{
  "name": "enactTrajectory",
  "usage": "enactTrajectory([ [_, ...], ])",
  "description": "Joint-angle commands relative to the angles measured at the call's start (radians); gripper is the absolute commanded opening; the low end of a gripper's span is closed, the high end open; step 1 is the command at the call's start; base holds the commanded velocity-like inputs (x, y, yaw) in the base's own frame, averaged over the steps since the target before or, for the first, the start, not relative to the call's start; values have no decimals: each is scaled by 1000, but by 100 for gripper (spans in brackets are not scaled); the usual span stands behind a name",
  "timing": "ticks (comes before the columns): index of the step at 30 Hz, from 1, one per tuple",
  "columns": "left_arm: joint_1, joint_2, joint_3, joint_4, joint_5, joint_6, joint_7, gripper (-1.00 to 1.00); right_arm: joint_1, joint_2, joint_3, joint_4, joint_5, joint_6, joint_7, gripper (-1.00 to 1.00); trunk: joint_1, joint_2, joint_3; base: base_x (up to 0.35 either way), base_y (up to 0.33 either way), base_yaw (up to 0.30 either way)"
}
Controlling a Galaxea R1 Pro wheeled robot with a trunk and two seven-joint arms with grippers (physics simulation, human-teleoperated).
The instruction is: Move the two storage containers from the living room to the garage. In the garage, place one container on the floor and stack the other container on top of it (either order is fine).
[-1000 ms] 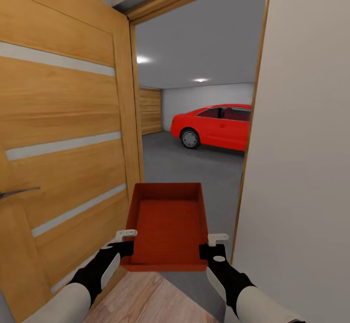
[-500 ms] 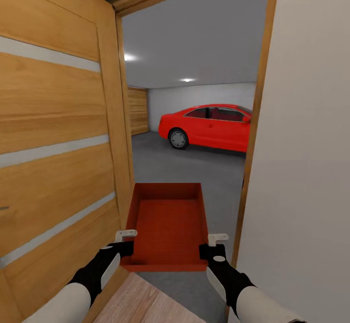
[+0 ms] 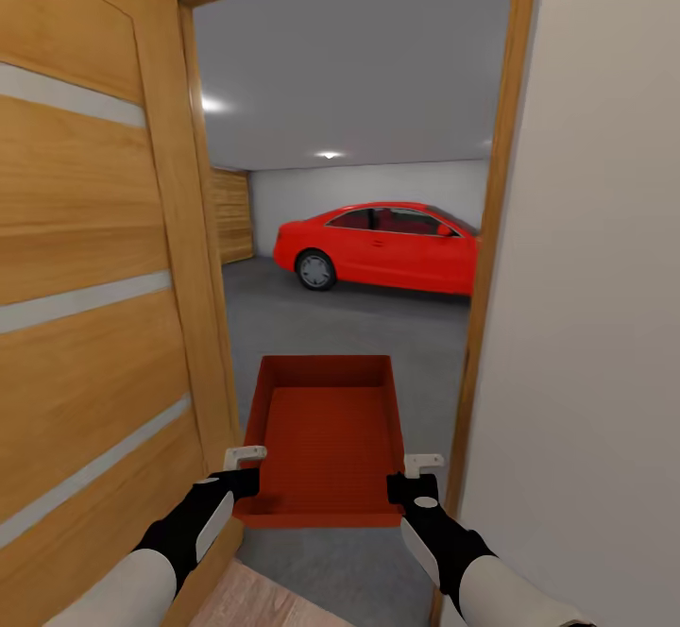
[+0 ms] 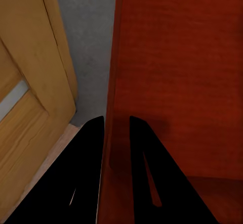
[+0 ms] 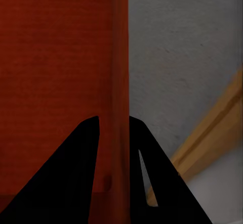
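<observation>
- Beyond the doorway lies the garage [image 3: 378, 89], with pale grey walls, two ceiling lights and a dark grey concrete floor [image 3: 359, 325] that runs from the threshold to the far wall.
- At 9 o'clock in the head view stands the open wooden door [image 3: 94, 278], crossed by frosted strips, its edge toward the opening.
- At 3 o'clock a plain white wall [image 3: 595, 278] ends at the wooden door frame [image 3: 491, 230].
- At 12 o'clock, well apart from the robot, a red car [image 3: 378, 245] is parked side-on on the concrete near the back wall.
- At 10 o'clock in the far corner stands a wood-panelled surface [image 3: 231, 216].
- At 6 o'clock one storage container [image 3: 326, 429], a lidless red-orange bin, is held level above the concrete between door and frame, open top up, long side pointing into the garage.
- Left gripper [image 3: 244, 462] is clamped on the container's left wall near the near corner; the left wrist view shows its fingers [image 4: 144, 158] pinching that wall, one inside and one outside.
- Right gripper [image 3: 423, 466] is clamped on the right wall in the same way; the right wrist view shows its fingers [image 5: 86, 158] straddling the wall.
- At 7 o'clock a sliver of light wood plank flooring [image 3: 255, 603] meets the concrete.
</observation>
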Motion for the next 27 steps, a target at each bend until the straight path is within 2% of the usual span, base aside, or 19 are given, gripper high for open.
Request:
enactTrajectory([
  [1, -1, 3, 26, -5, -17, -26, 16, -100, -1, -1, 14, 1, -27, 1, 9, -100, 1, -1, -1, 223, 180, -95],
  [12, -1, 3, 26, -5, -17, -26, 16, -100, -1, -1, 14, 1, -27, 0, 9, -100, 1, -1, -1, 223, 180, -29],
  [27, -1, 3, 26, -6, -17, -26, 16, -100, -1, -1, 13, 1, -27, 0, 9, -100, 1, -1, -1, 223, 181, -235],
])
